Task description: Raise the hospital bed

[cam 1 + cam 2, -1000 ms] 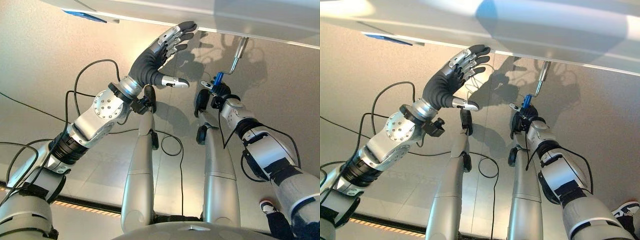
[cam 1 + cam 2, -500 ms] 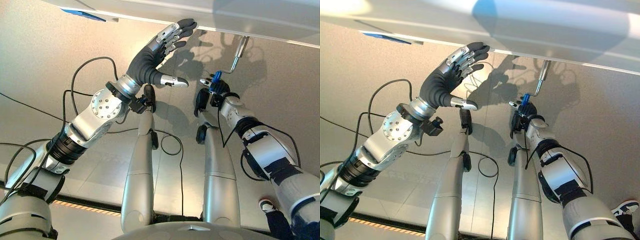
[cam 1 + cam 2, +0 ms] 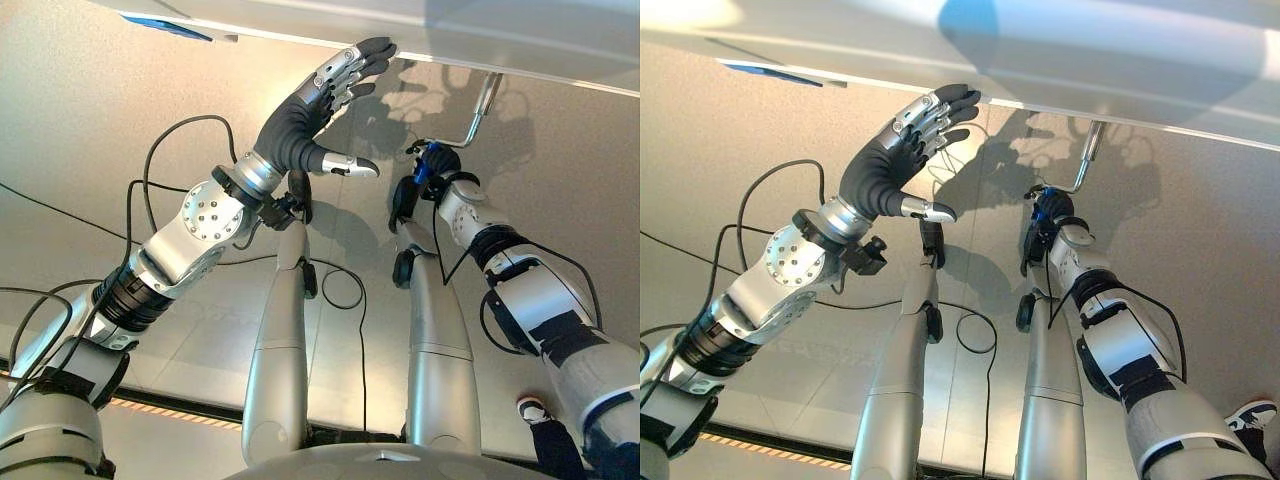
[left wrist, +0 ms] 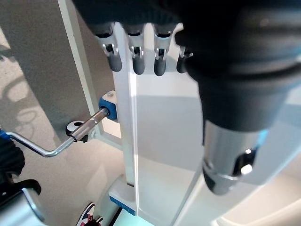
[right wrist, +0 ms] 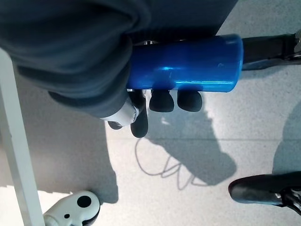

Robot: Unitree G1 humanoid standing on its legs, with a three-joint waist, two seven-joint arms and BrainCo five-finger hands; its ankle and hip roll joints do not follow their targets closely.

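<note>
The fingers (image 5: 162, 100) of the right hand (image 3: 432, 165) are curled tight round the blue grip (image 5: 188, 61) of the crank handle (image 3: 470, 125), so that it can be turned. Beyond those fingers the bent metal rod is carried to its socket under the hospital bed (image 3: 520, 35). The fingers (image 4: 136, 61) of the left hand (image 3: 300, 120) are held straight, tips in the air, clear of the bed frame's edge.
</note>
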